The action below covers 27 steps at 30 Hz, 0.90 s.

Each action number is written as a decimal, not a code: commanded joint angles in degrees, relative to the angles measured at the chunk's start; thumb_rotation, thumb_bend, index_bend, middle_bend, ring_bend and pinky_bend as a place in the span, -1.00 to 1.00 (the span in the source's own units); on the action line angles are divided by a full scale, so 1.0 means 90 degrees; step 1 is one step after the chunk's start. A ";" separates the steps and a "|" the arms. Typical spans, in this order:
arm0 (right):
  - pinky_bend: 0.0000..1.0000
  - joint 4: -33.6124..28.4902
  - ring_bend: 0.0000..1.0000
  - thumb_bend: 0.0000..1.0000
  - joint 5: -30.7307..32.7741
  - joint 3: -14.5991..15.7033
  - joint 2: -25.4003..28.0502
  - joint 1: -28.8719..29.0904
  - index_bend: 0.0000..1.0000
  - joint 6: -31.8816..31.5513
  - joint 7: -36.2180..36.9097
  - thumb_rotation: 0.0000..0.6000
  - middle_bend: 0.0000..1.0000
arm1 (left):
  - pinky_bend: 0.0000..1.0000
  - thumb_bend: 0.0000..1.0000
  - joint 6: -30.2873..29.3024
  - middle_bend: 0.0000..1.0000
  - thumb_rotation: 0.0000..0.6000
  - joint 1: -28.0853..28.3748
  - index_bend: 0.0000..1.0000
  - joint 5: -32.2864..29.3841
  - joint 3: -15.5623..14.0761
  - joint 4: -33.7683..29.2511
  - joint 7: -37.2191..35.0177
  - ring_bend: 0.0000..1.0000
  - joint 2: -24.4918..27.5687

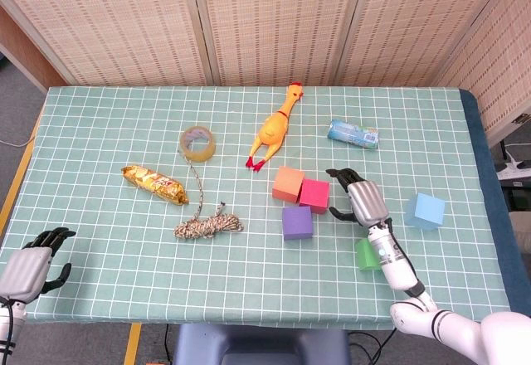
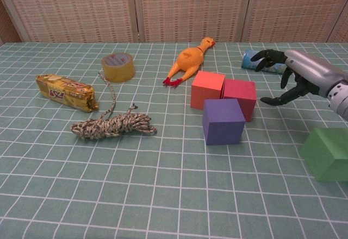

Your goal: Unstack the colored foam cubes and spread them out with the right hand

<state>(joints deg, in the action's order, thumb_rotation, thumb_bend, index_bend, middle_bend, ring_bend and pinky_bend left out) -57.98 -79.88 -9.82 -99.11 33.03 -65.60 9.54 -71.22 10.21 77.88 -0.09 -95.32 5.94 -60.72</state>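
Note:
Three foam cubes sit close together mid-table: an orange cube (image 1: 287, 183) (image 2: 207, 89), a magenta cube (image 1: 314, 194) (image 2: 239, 96) to its right, and a purple cube (image 1: 296, 222) (image 2: 223, 121) in front. A light blue cube (image 1: 425, 211) lies apart at the right. A green cube (image 1: 367, 255) (image 2: 328, 154) sits near the front, partly behind my right forearm in the head view. My right hand (image 1: 360, 198) (image 2: 292, 74) hovers open just right of the magenta cube, touching nothing. My left hand (image 1: 31, 265) hovers at the table's front left corner, fingers curled, holding nothing.
A rubber chicken (image 1: 275, 127) lies behind the cubes, a tape roll (image 1: 197, 143) and a gold snack packet (image 1: 153, 184) to the left, a coiled rope (image 1: 207, 226) in front of them. A blue wrapped pack (image 1: 353, 133) lies at the back right.

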 commanded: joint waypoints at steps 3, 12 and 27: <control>-0.33 -0.0185 -0.78 -0.81 0.0394 -0.0019 -0.0012 0.0066 -0.82 0.0631 -0.0289 1.00 -0.64 | -0.28 -0.08 -0.0035 -0.68 1.00 -0.0011 -0.57 0.0021 -0.0001 -0.0008 -0.0005 -0.69 0.0008; -0.41 0.0365 -0.73 -0.82 0.0342 -0.0048 -0.0509 0.0221 -0.63 0.0773 0.0079 1.00 -0.60 | -0.28 -0.08 -0.0031 -0.68 1.00 -0.0011 -0.57 0.0022 -0.0005 0.0003 -0.0027 -0.69 0.0014; 0.07 0.1901 -0.25 -0.80 -0.0275 -0.0039 -0.1311 0.0309 -0.15 -0.0237 0.1126 1.00 -0.21 | -0.28 -0.08 -0.0027 -0.68 1.00 -0.0005 -0.57 0.0040 -0.0017 -0.0002 0.0009 -0.69 0.0005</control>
<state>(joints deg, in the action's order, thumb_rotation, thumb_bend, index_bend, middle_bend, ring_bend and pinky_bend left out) -42.03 -81.71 -10.17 -110.09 35.70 -66.69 18.85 -71.46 10.16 78.23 -0.23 -95.33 6.02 -60.67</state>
